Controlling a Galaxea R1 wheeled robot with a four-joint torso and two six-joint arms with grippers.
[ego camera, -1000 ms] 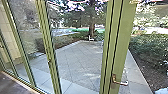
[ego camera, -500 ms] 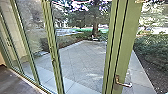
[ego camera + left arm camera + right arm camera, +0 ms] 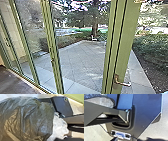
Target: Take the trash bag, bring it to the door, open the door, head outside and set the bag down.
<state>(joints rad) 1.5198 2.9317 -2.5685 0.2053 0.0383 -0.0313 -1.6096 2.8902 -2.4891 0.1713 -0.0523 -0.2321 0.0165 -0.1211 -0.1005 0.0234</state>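
Trash bag: a dark, glossy sack [image 3: 27, 119] in the left wrist view, thin plastic drawn into long creases and soft folds, its bulk rounded (sunlight turns some of the folds bronze). It lies across part of the view of the robot's dark body; what it rests on or hangs from, I cannot tell.
Pale plastic: a whitish, crumpled bulge [image 3: 60, 126] right against the dark sack, knobbly at its edge (part of the same bag or not, I cannot tell).
Left jaws: wide or narrow, holding the bag or not, I cannot tell.
Right jaws: I cannot tell their state either.
Door: a tall, flat green upright [image 3: 128, 40] with dark, straight grooves along one side.
Handle: a bent metal lever [image 3: 122, 82], shiny, low on that upright.
Glass: clear panes [image 3: 30, 37] between slim, ribbed green posts [image 3: 51, 50], leaning in the head view (the wide lens may do that).
Indoor floor: smooth and brownish [image 3: 15, 82], ending at the foot of the panes.
Yard: flat grey paving [image 3: 77, 57], its joints crossing in a grid.
Greenery: a leafy, rough-textured hedge [image 3: 151, 47] and a tree with a straight trunk [image 3: 95, 30].
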